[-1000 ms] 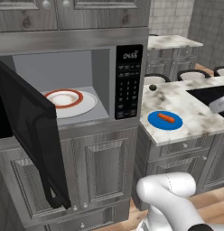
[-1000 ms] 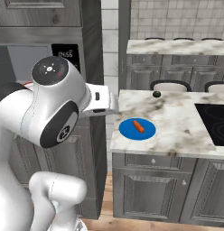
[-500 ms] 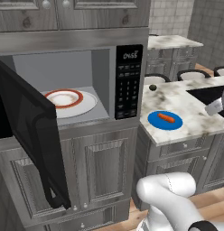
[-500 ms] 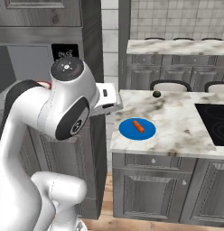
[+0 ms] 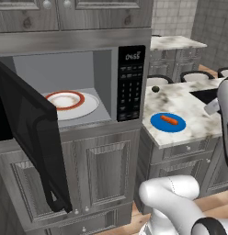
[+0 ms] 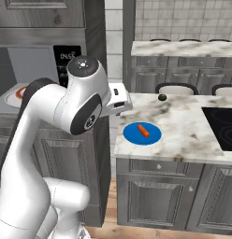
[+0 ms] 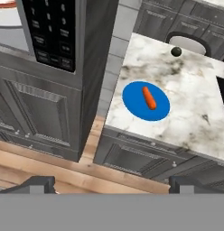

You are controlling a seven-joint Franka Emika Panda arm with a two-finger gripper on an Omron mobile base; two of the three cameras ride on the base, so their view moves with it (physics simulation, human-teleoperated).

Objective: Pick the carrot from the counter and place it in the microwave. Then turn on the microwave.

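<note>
Landmark: the blue plate (image 6: 142,133) on the marble tabletop (image 6: 183,121), near its front left corner, just beside the microwave (image 5: 79,82).
Carrot: the carrot (image 6: 143,131) lies flat on the blue plate, about in its middle, touching nothing else; the hand view shows it as a short orange stick (image 7: 149,98) slanted across the plate (image 7: 136,108).
Around the plate: a small dark round thing (image 6: 162,97) sits on the tabletop well behind the plate, toward the back edge; the black cooktop (image 6: 221,128) is set into the tabletop well to the right of the plate.
In the way: bare marble all round the plate and open air above it; the white arm's elbow (image 6: 83,100) stands to the left of the plate, in front of the microwave's keypad panel (image 5: 130,82).
Microwave: left of the plate, door (image 5: 33,142) swung wide open toward the front left; grey inside.
Inside the microwave: a white dish with a red rim (image 5: 65,99) resting on the turntable (image 5: 90,104).
Cabinets: grey wood-panelled fronts (image 5: 102,170) under the microwave and under the plate's tabletop.
Jaws: spread fully apart, holding nothing; the two dark tips (image 7: 112,184) stand above the wooden floor (image 7: 59,167), in front of and below the plate's edge of the tabletop, well apart from the carrot.
</note>
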